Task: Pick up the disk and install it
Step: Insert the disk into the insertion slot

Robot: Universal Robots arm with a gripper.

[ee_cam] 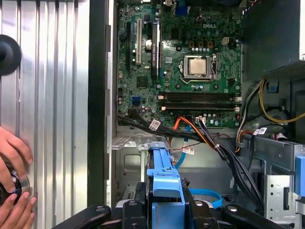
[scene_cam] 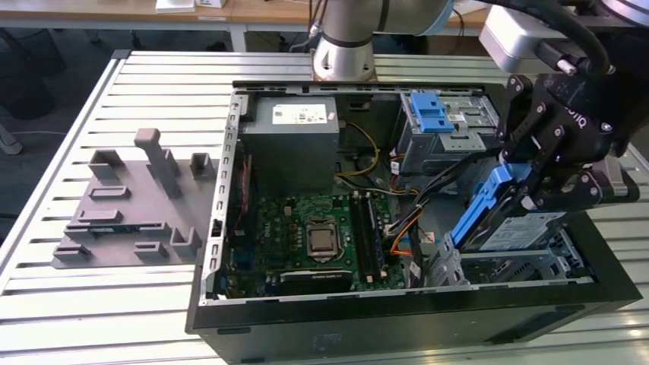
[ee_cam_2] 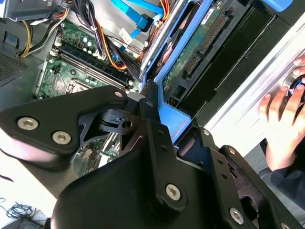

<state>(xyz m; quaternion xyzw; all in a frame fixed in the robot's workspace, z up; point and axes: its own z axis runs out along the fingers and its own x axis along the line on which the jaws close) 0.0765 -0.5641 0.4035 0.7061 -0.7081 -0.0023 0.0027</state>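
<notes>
The fingers (ee_cam_2: 153,107) are clamped on the blue frame edge of the disk (scene_cam: 504,217), so the gripper (scene_cam: 536,188) is carrying it. The disk hangs steeply tilted, its lower end at the mouth of the metal bay (scene_cam: 527,262) in the case (scene_cam: 406,319), at the exterior view's right.

The step in hand looks like seating the disk in that bay. To do it well, I judge the frame must line up square with the bay's sides before any push. The tilt needs to ease out gradually, since a skewed frame would likely jam. The cables (ee_cam: 224,148) run just beside the bay and could snag, so they should be kept clear of the disk.

Counted: one disk, one gripper, one case, one board (scene_cam: 309,228) and one cage (scene_cam: 446,122) with a blue latch. One grey stand (scene_cam: 127,205) sits well apart on the table (scene_cam: 61,304). A person's hand (ee_cam_2: 281,119) rests beside the case; whether one or two, I cannot tell.
</notes>
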